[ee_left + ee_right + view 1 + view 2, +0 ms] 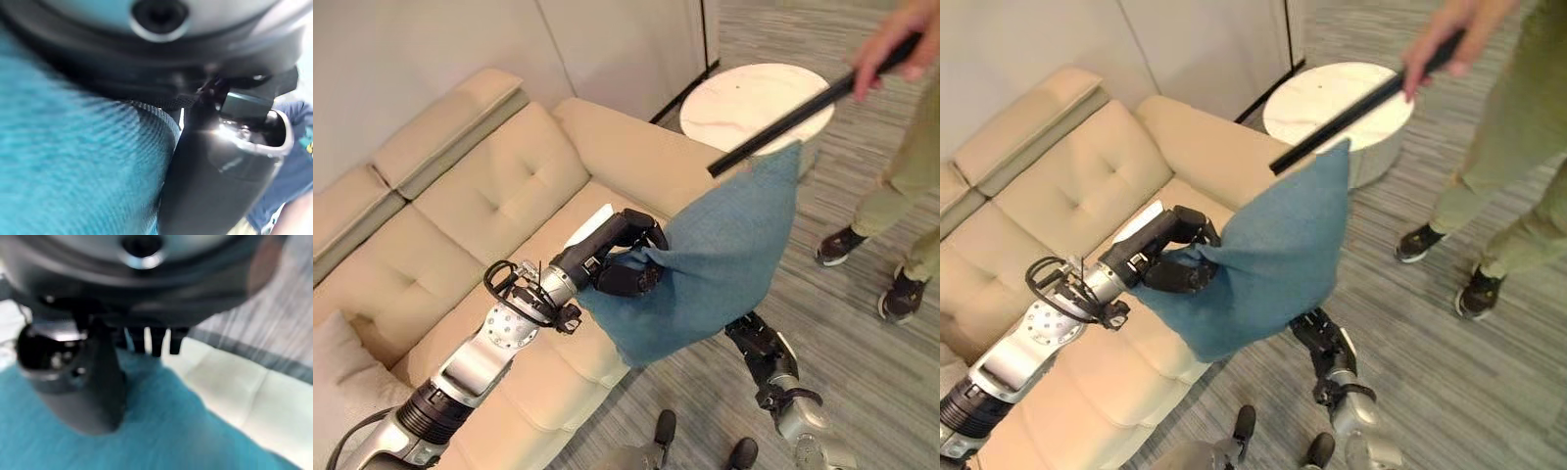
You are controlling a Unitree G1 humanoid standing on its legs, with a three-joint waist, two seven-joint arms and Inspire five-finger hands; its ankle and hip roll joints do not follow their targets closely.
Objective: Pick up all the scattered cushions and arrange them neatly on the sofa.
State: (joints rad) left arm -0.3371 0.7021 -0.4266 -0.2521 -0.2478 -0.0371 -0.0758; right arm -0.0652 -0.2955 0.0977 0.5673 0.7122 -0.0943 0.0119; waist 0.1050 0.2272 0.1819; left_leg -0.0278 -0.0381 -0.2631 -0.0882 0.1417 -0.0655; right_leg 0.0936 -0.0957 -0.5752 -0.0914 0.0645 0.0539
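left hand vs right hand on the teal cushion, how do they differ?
The left hand grips the teal cushion from the sofa side, fingers curled into the fabric; the right hand sits below it, over the floor, mostly hidden behind the cloth. The left shows a white thumb cover; a white cover is visible on the right too. Both are dark and touch the cushion, held in the air.

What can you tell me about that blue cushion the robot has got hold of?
The blue cushion is a soft, square, teal pillow of woven-looking fabric. It hangs tilted in the air above the front edge of the beige sofa. The left hand grips its side, the right hand supports it from below, and a person's black stick touches its top corner.
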